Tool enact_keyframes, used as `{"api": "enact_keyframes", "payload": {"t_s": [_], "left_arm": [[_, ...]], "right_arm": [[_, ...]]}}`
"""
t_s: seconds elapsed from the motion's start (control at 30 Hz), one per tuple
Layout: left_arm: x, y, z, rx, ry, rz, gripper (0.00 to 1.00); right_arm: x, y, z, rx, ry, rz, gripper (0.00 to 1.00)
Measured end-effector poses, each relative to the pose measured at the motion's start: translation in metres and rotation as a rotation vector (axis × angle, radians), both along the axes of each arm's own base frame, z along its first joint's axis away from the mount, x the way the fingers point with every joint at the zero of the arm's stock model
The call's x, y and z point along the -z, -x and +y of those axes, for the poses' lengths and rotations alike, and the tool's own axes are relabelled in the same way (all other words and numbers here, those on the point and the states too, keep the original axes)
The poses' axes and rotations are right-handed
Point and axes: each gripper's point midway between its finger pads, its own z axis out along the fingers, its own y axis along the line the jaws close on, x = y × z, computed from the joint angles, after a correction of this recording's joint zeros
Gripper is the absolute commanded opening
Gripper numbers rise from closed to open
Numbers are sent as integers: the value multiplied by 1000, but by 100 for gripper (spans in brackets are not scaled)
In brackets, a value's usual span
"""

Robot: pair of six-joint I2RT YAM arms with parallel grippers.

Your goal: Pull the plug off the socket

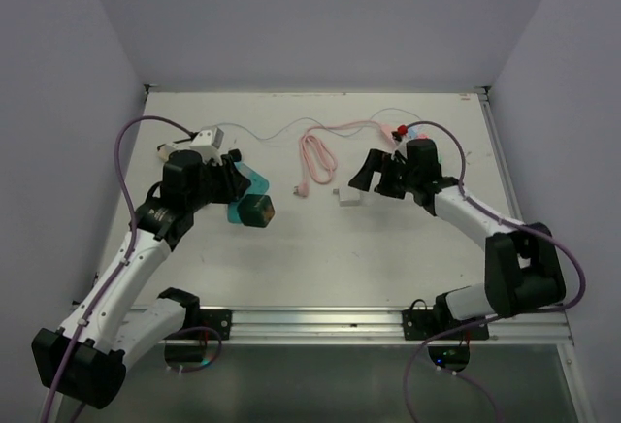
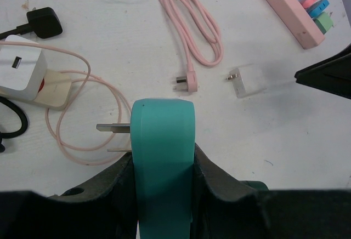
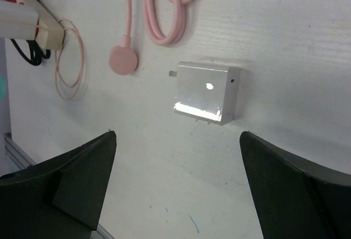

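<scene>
Top cam: high at the near edge, looking down over the whole table (image 1: 320,258). Both wrist cams sit close, facing down. All three share the white plug (image 1: 347,196) and pink cable (image 1: 315,156).

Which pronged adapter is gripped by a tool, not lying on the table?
The teal adapter, clamped in the left tool; the white adapter lies loose beneath the open right tool.
</scene>
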Motion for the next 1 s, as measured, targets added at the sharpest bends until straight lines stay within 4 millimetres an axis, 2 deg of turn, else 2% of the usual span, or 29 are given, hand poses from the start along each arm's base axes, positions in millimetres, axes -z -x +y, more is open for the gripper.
{"api": "enact_keyframes", "payload": {"t_s": [0.07, 0.13, 0.27, 0.37, 0.43, 0.5, 0.63, 0.87, 0.93, 1.0], "left_arm": [[3, -1, -1, 3, -2, 9, 0], [6, -2, -2, 6, -4, 22, 0], [13, -5, -6, 19, -4, 49, 0], [16, -8, -9, 27, -2, 63, 0], [16, -10, -11, 30, 3, 66, 0], [15, -11, -14, 38, 9, 62, 0], [10, -12, -19, 47, 29, 52, 0], [7, -12, -21, 52, 36, 43, 0], [6, -12, -21, 51, 36, 41, 0], [5, -12, -21, 51, 37, 38, 0]], "right_arm": [[-26, 6, 2, -41, 16, -64, 99], [-52, 15, 15, -106, 29, -138, 99], [-94, 50, 66, -297, 13, -266, 99], [-113, 81, 106, -435, 3, -329, 99], [-124, 95, 126, -497, -1, -365, 99], [-131, 107, 143, -550, -11, -383, 99], [-140, 110, 171, -595, -9, -409, 99], [-122, 112, 214, -649, 41, -384, 99], [-117, 111, 222, -658, 56, -379, 97], [-114, 111, 229, -668, 64, -377, 91]]}}
